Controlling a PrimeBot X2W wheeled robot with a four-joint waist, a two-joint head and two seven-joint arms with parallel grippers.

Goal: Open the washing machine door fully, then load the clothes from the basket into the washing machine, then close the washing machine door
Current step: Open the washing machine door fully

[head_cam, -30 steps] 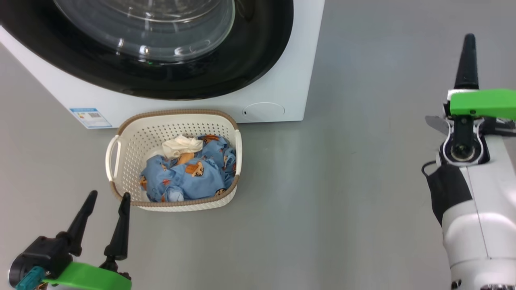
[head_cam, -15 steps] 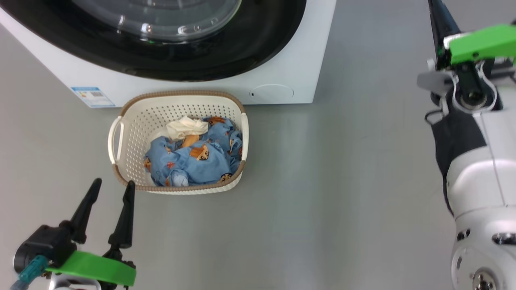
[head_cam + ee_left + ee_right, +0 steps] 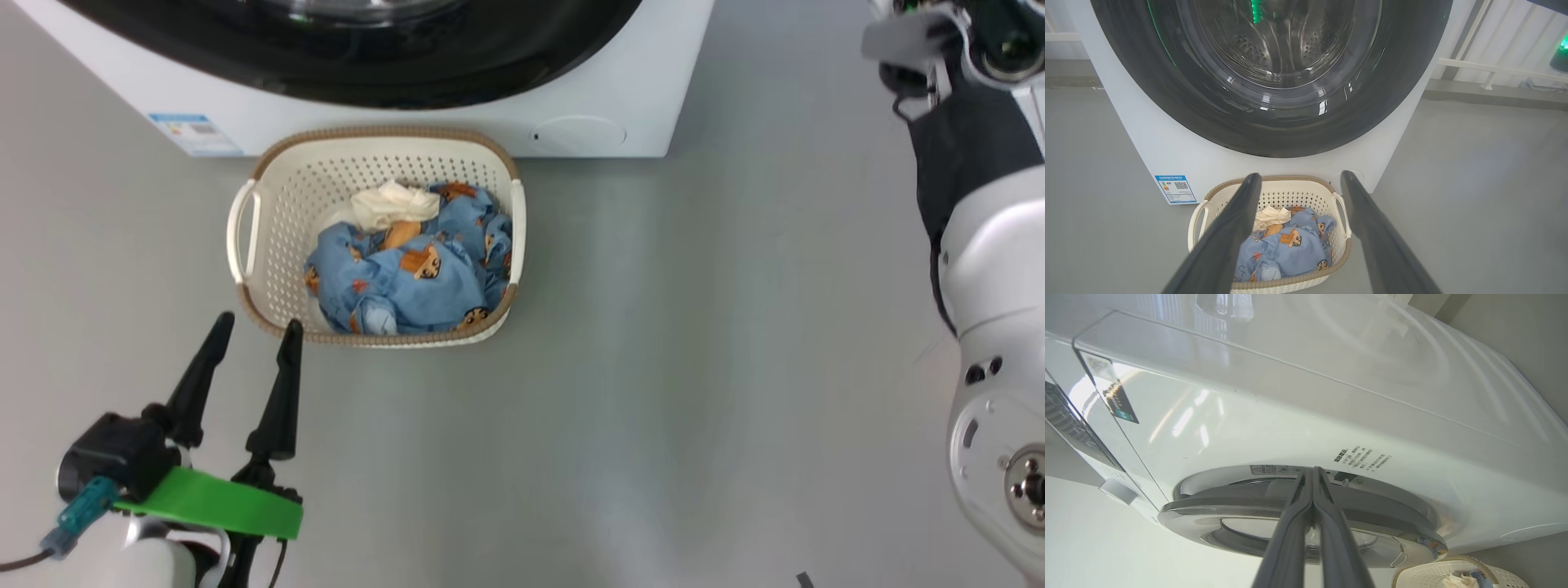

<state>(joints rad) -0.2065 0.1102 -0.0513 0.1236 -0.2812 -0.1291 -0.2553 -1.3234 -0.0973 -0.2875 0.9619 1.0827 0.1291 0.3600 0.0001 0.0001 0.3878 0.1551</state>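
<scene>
The right gripper (image 3: 1312, 475) has its two long dark fingers pressed flat together, with nothing between them. Their tips point at the grey band between the rim of the washing machine door (image 3: 1208, 514) and the white front of the washing machine (image 3: 1290, 416); contact cannot be told. Just right of the tips sits a small dark latch (image 3: 1344, 477). Far to the fingers' lower right is a corner of the basket (image 3: 1429, 575), with a cream cloth (image 3: 1457, 581) inside.

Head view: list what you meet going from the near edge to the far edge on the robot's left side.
Open left gripper → basket holding the clothes → washing machine → washing machine door.
</scene>
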